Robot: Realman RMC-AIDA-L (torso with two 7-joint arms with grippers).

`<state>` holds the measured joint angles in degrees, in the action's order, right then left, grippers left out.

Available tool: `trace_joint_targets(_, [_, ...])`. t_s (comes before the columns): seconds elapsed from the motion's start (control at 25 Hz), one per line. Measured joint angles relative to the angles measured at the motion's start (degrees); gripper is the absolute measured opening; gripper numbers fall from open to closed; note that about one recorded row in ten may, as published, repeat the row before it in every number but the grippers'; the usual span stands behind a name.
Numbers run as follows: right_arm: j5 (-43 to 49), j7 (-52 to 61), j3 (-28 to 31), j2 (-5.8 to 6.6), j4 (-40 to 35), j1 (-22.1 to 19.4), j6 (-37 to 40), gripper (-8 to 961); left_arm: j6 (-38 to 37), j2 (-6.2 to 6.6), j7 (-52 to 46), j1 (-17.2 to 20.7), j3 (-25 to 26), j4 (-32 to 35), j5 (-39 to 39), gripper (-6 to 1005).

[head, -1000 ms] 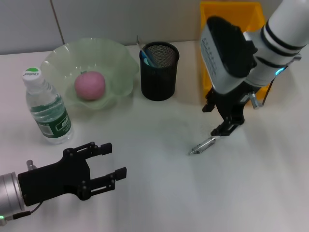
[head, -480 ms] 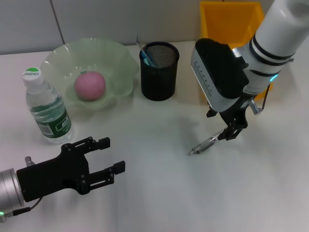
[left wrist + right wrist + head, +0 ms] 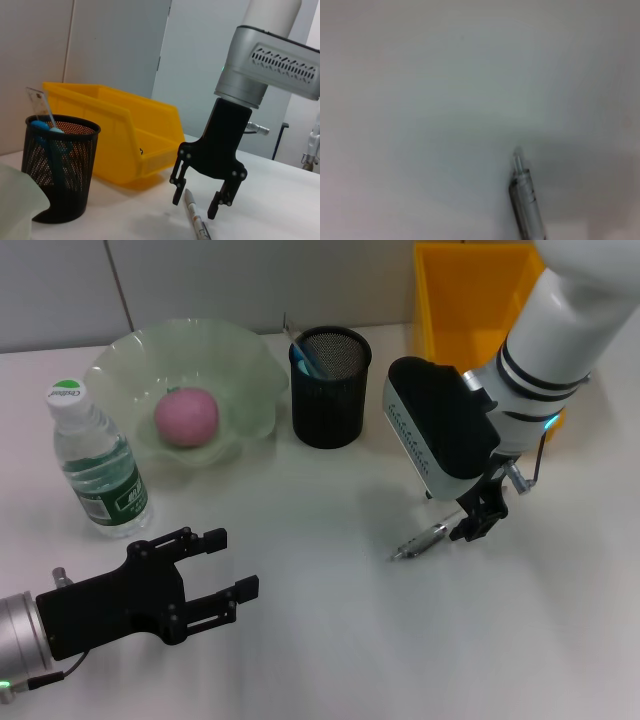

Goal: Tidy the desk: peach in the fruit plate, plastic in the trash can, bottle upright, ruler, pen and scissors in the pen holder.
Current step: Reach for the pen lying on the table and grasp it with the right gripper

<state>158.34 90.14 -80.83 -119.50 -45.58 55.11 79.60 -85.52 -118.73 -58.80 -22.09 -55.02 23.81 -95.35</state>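
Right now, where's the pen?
In the head view the pen lies on the desk's right side, under the open right gripper, in front of the pen holder.

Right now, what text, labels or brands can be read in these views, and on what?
Bottle cap: green logo, too small to read.
Bottle label: green and white print, too blurred to read.
Pen: dark marks, unreadable.
Nothing else carries text.

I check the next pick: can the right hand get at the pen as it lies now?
Probably yes. The right hand is open and straddles the pen, which lies flat on the table with nothing beside it.
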Motion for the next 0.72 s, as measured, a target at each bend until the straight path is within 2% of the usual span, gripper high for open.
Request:
trace_joint_targets(0.16, [-0.3, -0.4, -0.3, -0.02, 0.6, 0.0, -0.9, 584, 0.0, 0.00, 0.0, 0.0, 0.0, 0.0, 0.0, 747])
trace_joint_targets(0.28, [-0.7, -0.8, -0.4, -0.02, 0.9, 0.0, -1.3, 508, 0.0, 0.00, -0.1, -0.2, 0.2, 0.0, 0.0, 747])
trace_joint_targets(0.72, [-1.2, -1.9, -1.6, -0.02, 2.6, 0.1, -3.7, 435, 0.1, 0.00, -1.2, -1.0, 0.3, 0.0, 0.0, 747])
